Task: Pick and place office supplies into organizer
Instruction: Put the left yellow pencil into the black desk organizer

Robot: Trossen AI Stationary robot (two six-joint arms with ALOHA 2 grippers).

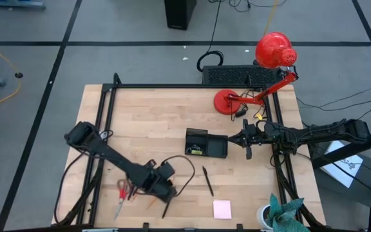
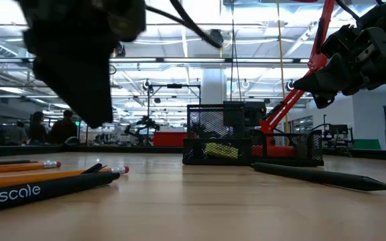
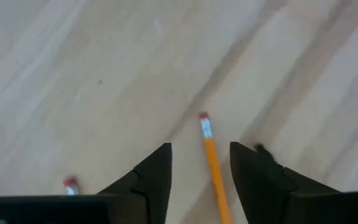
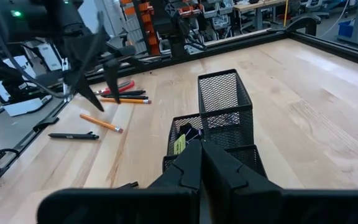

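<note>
My left gripper [image 1: 163, 188] hangs open above the table's near left part, fingers pointing down [image 4: 98, 93]. In the left wrist view an orange pencil [image 3: 211, 155] lies flat on the wood below the gap between the fingers [image 3: 201, 148]. A second pencil's eraser end [image 3: 71, 183] shows beside it. The red-handled scissors [image 1: 122, 193] and more pencils [image 2: 45, 167] lie close by. The black mesh organizer [image 1: 205, 143] stands mid-table with a yellow-green piece [image 2: 221, 151] inside. My right gripper [image 1: 247, 136] waits shut just right of the organizer [image 4: 216, 118].
A black pen [image 1: 207, 180] and a pink sticky-note pad [image 1: 222, 209] lie near the front edge. Another pen [image 4: 73, 135] lies under my left gripper. The red desk lamp [image 1: 272, 55] stands at the far right, with a black frame rail [image 1: 172, 86] along the far edge.
</note>
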